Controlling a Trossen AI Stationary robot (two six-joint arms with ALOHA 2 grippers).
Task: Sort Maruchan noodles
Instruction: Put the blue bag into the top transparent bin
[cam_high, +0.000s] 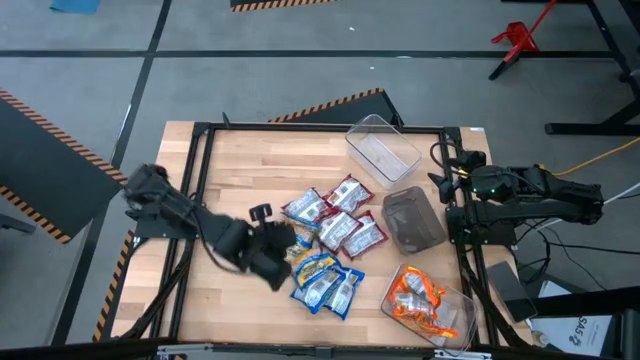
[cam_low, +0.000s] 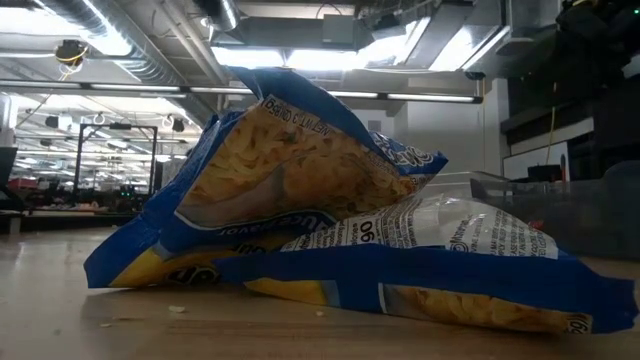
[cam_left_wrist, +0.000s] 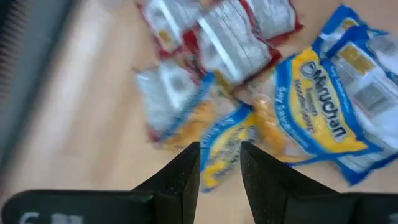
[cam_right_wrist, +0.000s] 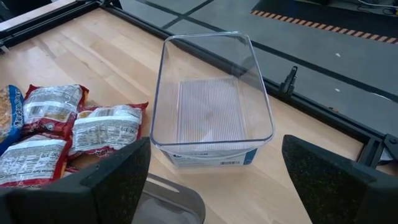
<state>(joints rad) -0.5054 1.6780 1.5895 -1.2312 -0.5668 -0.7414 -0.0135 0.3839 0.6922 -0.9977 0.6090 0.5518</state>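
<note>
Noodle packets lie mid-table: several red-and-white ones (cam_high: 340, 215) (cam_right_wrist: 99, 134), and nearer the near edge several blue-and-yellow ones (cam_high: 325, 280) (cam_low: 330, 230) (cam_left_wrist: 311, 118), overlapping flat on the wood. Orange packets (cam_high: 420, 300) lie in a clear tub. My left gripper (cam_high: 278, 256) (cam_left_wrist: 220, 165) hovers at the left end of the blue pile, fingers slightly apart over one blue-and-yellow packet's end (cam_left_wrist: 217, 146); they do not touch it. My right gripper (cam_right_wrist: 227, 186) waits wide open at the table's right edge (cam_high: 470, 190).
An empty clear tub (cam_high: 382, 148) (cam_right_wrist: 211, 99) stands at the far right of the table. A dark grey tub (cam_high: 413, 218) sits between it and the clear tub (cam_high: 455, 315) with orange packets at the near right. Bare wood (cam_high: 240, 180) lies to the left.
</note>
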